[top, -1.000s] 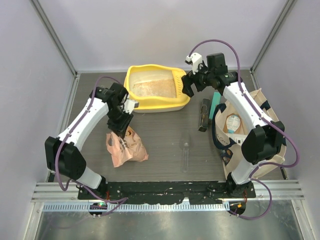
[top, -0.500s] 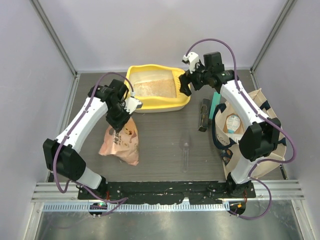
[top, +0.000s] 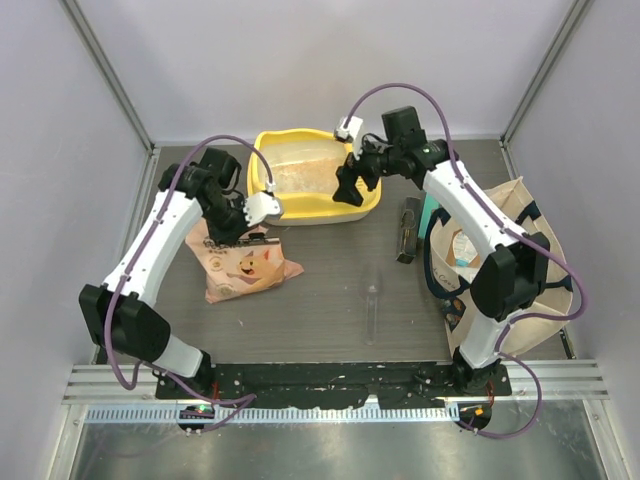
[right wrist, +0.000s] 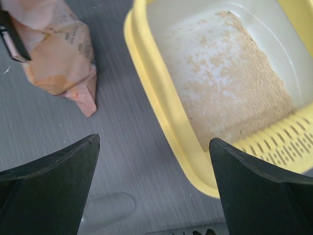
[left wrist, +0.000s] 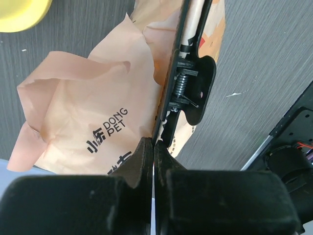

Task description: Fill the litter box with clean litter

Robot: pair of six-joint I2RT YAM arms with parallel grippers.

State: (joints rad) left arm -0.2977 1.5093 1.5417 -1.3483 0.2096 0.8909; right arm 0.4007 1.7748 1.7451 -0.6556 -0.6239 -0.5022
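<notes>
Right now I read this as the set-down step: the litter bag [top: 247, 268] is still in hand but about to be let go on the bench. In the overhead view the bag lies left of centre on the bench [top: 330, 285], just below the tray's lower left corner, printed face up. My left pincer [left wrist: 153, 147] is pressed together on the bag's upper edge. A black spring clip [left wrist: 188, 83] runs along that edge. Whether the pads bite the clip or the film itself, I cannot tell from the wrist view.

My right pincer [right wrist: 154, 142] is spread wide and holds nothing. It hovers above the tray's near rim, beside the slotted part of the tray [right wrist: 279, 142] at the lower right of its own view. Inside the tray there is only a thin, patchy spread of clean litter [right wrist: 230, 93], with pale floor showing through, so I judge the filling far from done.

For the next move I would open my left pincer and leave the bag on the bench. If that clip is sealing the mouth, it must come off before pouring, and the free right pincer is well placed to help. The bag is soft and will sag, so I would tip it slowly when it comes to pouring.
</notes>
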